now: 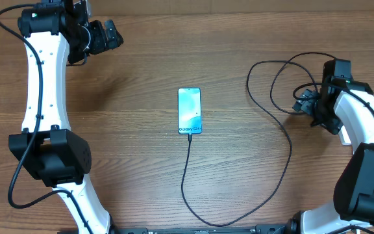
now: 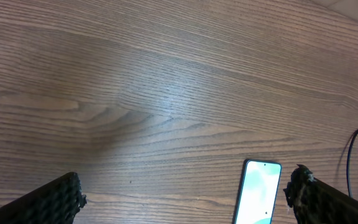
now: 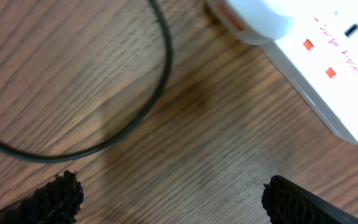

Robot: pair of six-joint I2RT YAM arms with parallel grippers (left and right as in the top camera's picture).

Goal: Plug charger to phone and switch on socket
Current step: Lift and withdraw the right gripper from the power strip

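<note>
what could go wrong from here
1. The charger cable loops close beside the right gripper; a move toward the socket could snag it and tug the phone.
2. The socket's red switch marks sit close together, so the wide open jaws might press the wrong one.

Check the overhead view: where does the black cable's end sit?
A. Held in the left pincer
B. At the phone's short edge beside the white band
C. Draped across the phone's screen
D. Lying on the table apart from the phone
B: in the overhead view the cable runs straight up to the phone and meets its short edge right below the white band.
</note>
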